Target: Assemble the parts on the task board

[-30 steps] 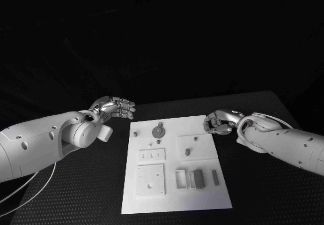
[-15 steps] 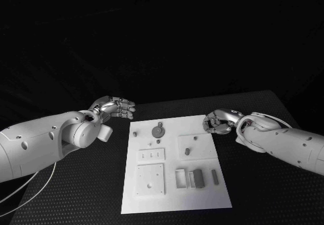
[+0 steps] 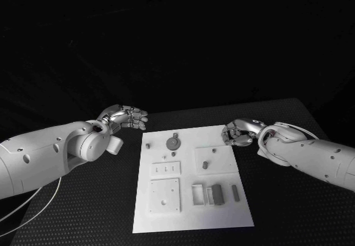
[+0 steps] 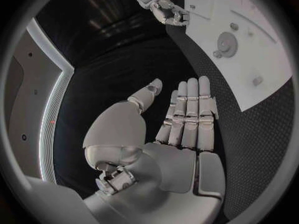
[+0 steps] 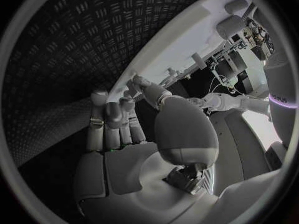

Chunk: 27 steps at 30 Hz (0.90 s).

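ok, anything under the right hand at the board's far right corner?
The right hand hovers curled over the task board's far right corner. Bare white board shows around it; directly beneath the fingers is covered, so a part there can't be ruled out.

Head camera high, looks down over worktop (image 3: pixel 296 205), task board (image 3: pixel 192 215) central. Left wrist camera close behind left hand (image 4: pixel 181 134), faces across board (image 4: pixel 261 59). Right wrist camera close behind right hand (image 5: pixel 131 154). All three share board (image 5: pixel 181 40).
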Tool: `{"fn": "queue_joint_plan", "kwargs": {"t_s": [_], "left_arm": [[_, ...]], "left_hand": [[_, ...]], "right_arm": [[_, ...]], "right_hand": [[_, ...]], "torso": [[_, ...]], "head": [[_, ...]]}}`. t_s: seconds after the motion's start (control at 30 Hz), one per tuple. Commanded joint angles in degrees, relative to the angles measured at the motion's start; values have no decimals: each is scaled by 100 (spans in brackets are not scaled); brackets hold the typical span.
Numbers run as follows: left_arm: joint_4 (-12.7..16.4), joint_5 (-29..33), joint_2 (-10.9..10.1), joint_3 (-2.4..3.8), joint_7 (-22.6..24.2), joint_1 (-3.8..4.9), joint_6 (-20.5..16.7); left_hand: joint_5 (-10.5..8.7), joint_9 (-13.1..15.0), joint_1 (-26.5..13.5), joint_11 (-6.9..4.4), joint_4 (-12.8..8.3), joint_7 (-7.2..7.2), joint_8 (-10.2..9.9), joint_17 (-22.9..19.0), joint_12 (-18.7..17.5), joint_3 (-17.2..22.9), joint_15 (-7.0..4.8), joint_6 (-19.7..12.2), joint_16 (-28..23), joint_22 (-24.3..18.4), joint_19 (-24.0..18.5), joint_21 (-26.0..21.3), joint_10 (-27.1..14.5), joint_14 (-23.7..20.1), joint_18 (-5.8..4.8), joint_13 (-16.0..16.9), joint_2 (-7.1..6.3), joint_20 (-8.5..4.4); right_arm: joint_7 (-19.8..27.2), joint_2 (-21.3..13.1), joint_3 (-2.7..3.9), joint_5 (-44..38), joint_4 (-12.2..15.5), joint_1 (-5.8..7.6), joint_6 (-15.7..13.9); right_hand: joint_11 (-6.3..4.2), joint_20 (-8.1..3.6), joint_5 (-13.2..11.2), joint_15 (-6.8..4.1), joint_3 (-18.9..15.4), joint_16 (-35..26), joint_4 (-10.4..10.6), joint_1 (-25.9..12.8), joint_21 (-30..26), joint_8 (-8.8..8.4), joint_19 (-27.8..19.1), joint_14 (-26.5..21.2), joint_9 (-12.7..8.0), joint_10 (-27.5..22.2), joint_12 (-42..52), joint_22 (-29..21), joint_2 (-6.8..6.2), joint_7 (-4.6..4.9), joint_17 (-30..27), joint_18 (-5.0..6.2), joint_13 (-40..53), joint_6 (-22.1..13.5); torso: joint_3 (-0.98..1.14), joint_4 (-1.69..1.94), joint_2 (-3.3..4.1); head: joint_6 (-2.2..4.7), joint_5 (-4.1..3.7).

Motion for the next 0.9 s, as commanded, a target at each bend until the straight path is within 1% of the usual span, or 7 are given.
{"fn": "queue_joint_plan", "kwargs": {"t_s": [0.03,0.17,0.3,0.53,0.63,0.8,0.9], "left_arm": [[8,-11,10,3,32,2,75],[9,-11,10,3,31,2,76],[6,-11,7,3,30,2,79],[11,-11,1,3,27,2,81],[10,-11,1,3,26,2,83],[10,-12,2,3,25,2,82],[8,-12,1,3,24,2,82]], "left_hand": [[19,9,-58,12,17,16,-34,10,-21,-7,5,7,-40,7,39,-37,31,27,113,7,7,-7],[19,10,-57,12,16,16,-34,12,-23,-7,5,7,-42,8,39,-38,32,28,113,8,7,-7],[19,11,-56,12,16,16,-35,13,-24,-6,5,7,-44,9,39,-38,32,28,113,10,8,-7],[19,12,-56,12,16,16,-36,16,-26,-7,5,7,-47,10,39,-39,32,29,113,12,7,-7],[19,12,-56,12,16,16,-36,17,-27,-7,5,7,-48,10,39,-40,32,29,113,13,8,-7],[19,13,-56,12,15,16,-36,19,-28,-7,5,7,-49,11,40,-41,33,30,113,14,8,-7],[19,14,-55,12,15,16,-36,20,-29,-6,5,8,-50,11,40,-41,33,30,113,15,8,-7]], "right_arm": [[40,11,0,5,3,-4,28],[44,23,0,13,3,-4,33],[39,27,0,17,0,-4,36],[27,27,0,16,-4,-4,14],[23,30,0,14,-3,-4,-4],[4,31,0,-16,-10,-4,-39],[5,34,0,-16,-18,-4,-45]], "right_hand": [[-2,8,9,4,-7,13,33,-18,3,-11,20,-5,-6,-1,29,108,-38,133,-6,75,-7,87],[-1,10,9,5,-16,13,58,-43,2,-8,21,-6,-8,-1,30,106,-73,134,-7,75,-10,93],[-2,10,10,5,-14,13,63,-43,2,-7,21,-6,-8,-1,30,106,-75,134,-7,75,-11,95],[-22,6,13,-10,8,18,110,-37,3,34,27,-2,4,3,35,105,-13,110,-8,75,-15,166],[-46,3,12,-31,15,21,130,-34,4,77,27,0,22,5,37,107,42,84,-9,75,-19,241],[-123,-6,11,-98,21,27,133,-22,15,196,28,10,88,25,41,111,212,2,-12,75,-29,437],[-144,-8,11,-119,20,28,128,-23,19,228,28,12,111,32,40,111,277,-22,-13,75,-34,490]], "torso": [[-2,-1,-3],[-3,-1,-2],[0,-2,-5],[1,-3,-4],[3,-4,-3],[5,-4,-6],[5,-4,-6]], "head": [[-8,5],[-11,10],[-18,20],[-20,22],[-23,24],[-28,21],[-28,21]]}}
